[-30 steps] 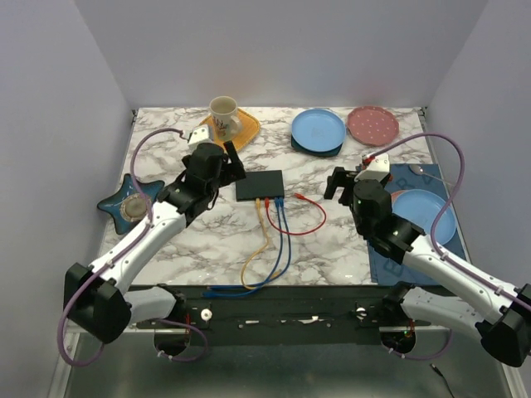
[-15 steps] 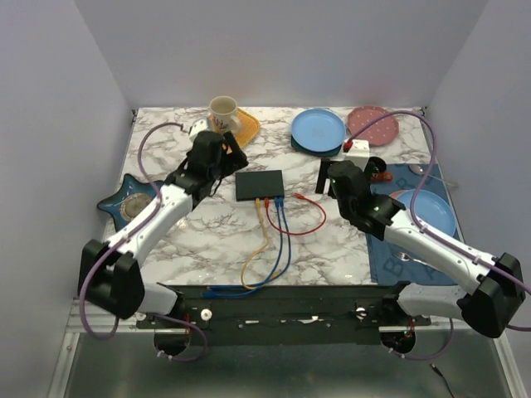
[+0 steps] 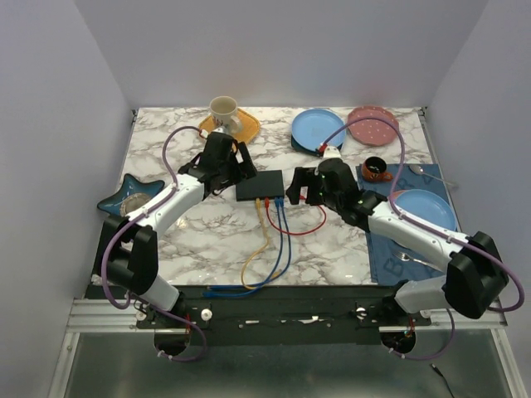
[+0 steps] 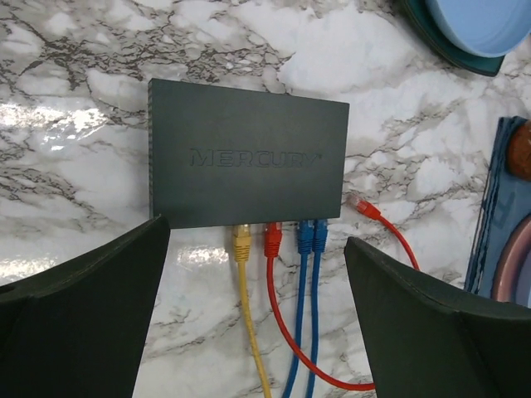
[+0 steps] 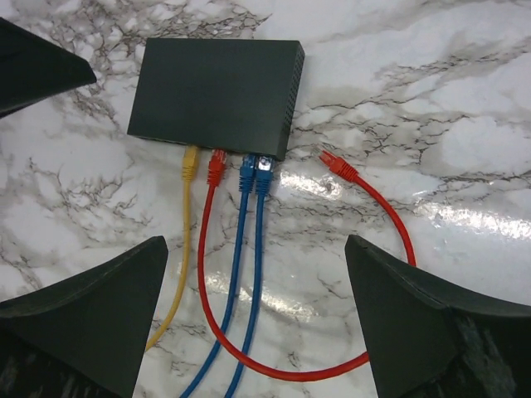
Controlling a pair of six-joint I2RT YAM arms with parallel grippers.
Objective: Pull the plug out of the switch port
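My left tool (image 4: 257, 236) spread apart, empty, above switch (image 4: 249, 153) on counter (image 4: 75, 124). My right tool (image 5: 255, 242) also apart, empty. In near-edge ports (image 4: 274, 222): yellow plug (image 4: 241, 245), red plug (image 4: 273, 240), two blue plugs (image 4: 313, 236).

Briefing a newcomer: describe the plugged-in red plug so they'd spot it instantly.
Find the flat matte-black rectangular box. Along its near edge, the red plastic plug sits second from left, between one yellow plug and two blue plugs.

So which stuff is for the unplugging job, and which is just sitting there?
For the job: black switch box, plugs in it, left tool, right tool.
Just lying about: mug, blue plates, pink plate, star dish, blue mat.
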